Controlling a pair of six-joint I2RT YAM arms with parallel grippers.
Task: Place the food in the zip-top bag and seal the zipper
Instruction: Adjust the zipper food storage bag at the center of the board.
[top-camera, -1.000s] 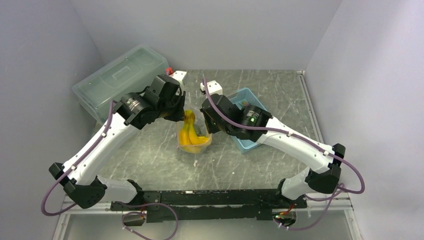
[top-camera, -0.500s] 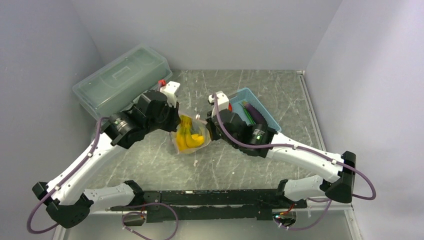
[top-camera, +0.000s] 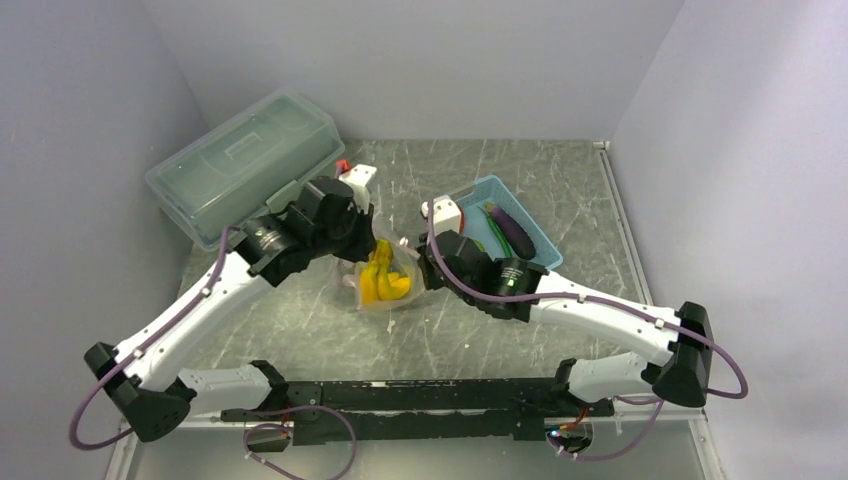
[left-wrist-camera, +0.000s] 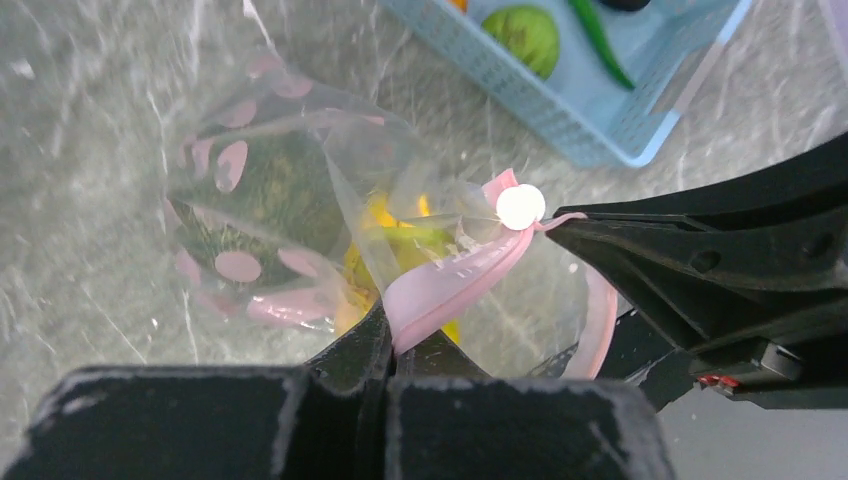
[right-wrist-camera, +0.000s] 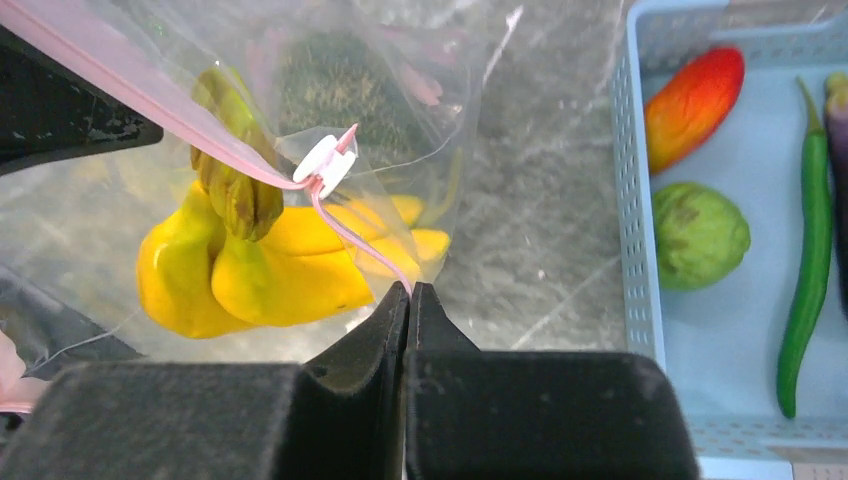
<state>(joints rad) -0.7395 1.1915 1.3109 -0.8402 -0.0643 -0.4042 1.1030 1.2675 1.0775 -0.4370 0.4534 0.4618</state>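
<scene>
Meeting mid-desk (top-camera: 480, 330), both arms at the bag (top-camera: 385, 285). Left tool (left-wrist-camera: 385, 335) pressed together, pinching the pink zipper (left-wrist-camera: 450, 280) at one end of the mouth. Right tool (right-wrist-camera: 410, 292) likewise clamped tight on the other end of the same strip, thin pink edge running straight into the fingertips. Bag strung between the two, mouth uppermost, body hanging down toward the desk (cannot tell whether the bottom touches). White slider (right-wrist-camera: 322, 160) partway along the zipper, nearer the right tool; how much of the strip is sealed, cannot tell. Inside the bag: yellow bananas (right-wrist-camera: 270, 270) with greenish stems up; dull-green patch beside them is print on the bag. Just right of the bag, light-blue basket (right-wrist-camera: 625, 200) flat on the desk, holding a red-orange piece (right-wrist-camera: 695, 95), a green round fruit (right-wrist-camera: 698, 235), a long green chili (right-wrist-camera: 805, 290) and a purple eggplant (top-camera: 510, 228). Back left, a big translucent lidded box (top-camera: 245, 160), apart from the bag.
</scene>
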